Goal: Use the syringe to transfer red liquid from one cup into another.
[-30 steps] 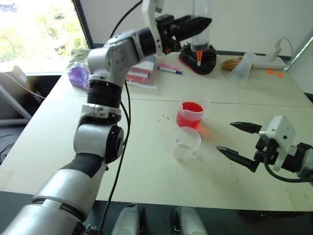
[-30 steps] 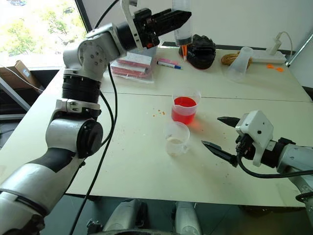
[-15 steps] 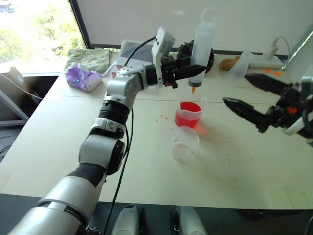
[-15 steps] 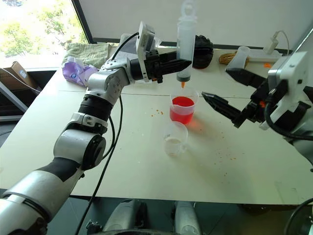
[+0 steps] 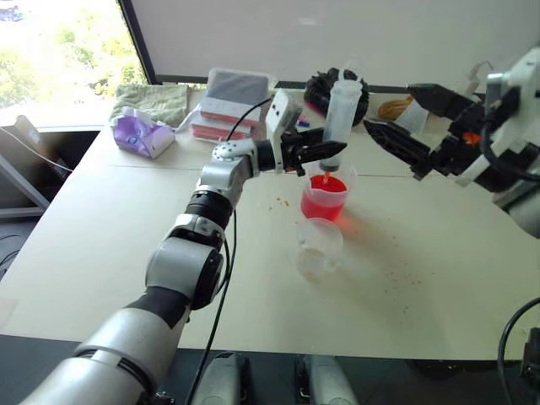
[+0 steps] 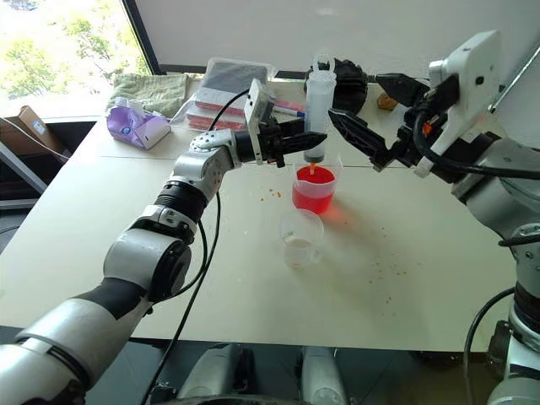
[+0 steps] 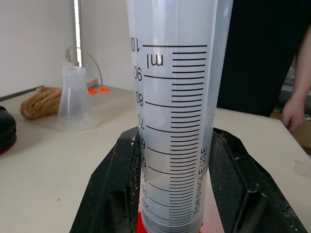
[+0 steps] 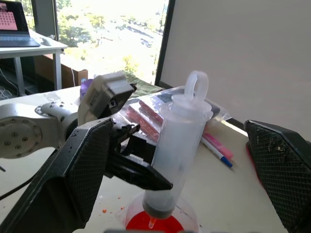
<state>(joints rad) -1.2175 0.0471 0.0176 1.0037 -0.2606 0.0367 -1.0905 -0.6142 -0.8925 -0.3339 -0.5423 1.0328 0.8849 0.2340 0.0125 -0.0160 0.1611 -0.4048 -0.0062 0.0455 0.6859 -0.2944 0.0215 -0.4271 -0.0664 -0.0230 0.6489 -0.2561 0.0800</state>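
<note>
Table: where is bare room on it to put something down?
The table is bare on the robot's left, between the purple pack and the near edge, and on its right, beyond the small cup. The far edge is crowded: packets, marker pen, rope.

I saw that my left arm (image 5: 198, 245) had silver shells with black joints, and a black cable ran along it. Each wrist carried a white camera block (image 6: 468, 72) above textured black fingers (image 8: 77, 170).

Lab/office-type test room, big pale worktable (image 5: 101, 245), clear beakers, graduated syringe (image 7: 175, 121), window (image 8: 112, 34) w/ trees outside, laptop on desk (image 8: 19, 41)
</note>
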